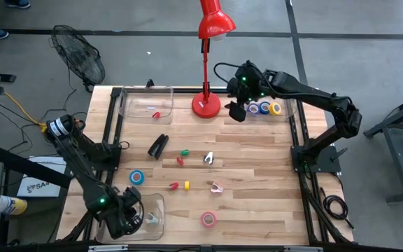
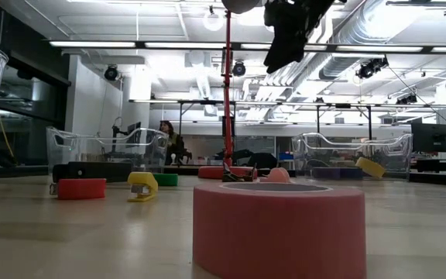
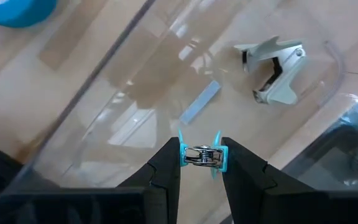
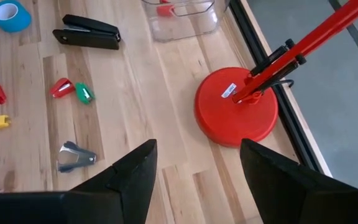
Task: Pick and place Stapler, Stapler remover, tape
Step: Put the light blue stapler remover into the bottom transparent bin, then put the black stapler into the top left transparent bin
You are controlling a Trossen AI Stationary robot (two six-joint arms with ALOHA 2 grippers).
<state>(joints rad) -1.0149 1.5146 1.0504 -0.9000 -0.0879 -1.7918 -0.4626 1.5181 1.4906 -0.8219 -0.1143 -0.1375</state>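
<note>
My left gripper (image 1: 133, 220) hangs over the clear bin (image 1: 157, 201) at the table's near left corner, shut on a small teal staple remover (image 3: 202, 155). A white staple remover (image 3: 272, 65) lies on the bin's floor. On the table lie the black stapler (image 1: 158, 145), a blue tape roll (image 1: 137, 177), a pink tape roll (image 1: 208, 220), and a silver (image 1: 208, 158) and a pink staple remover (image 1: 217, 187). My right gripper (image 4: 197, 168) hovers open beside the red lamp base (image 4: 235, 106), touching nothing. My left gripper pinches the teal staple remover between its two fingertips, at its metal-hinged middle (image 3: 201, 157). The fingers come from above, pointing down. Teal tips (image 3: 218, 140) stick out past the fingers. The remover hangs clear of the bin's floor.
A clear bin (image 1: 145, 101) at the far left holds a red piece. Another (image 1: 285, 105) at the far right holds tape rolls (image 1: 264, 108). Small red (image 1: 180, 160), green (image 1: 185, 152) and yellow (image 1: 186, 185) staplers lie mid-table. The lamp pole (image 1: 206, 66) rises at the far edge.
</note>
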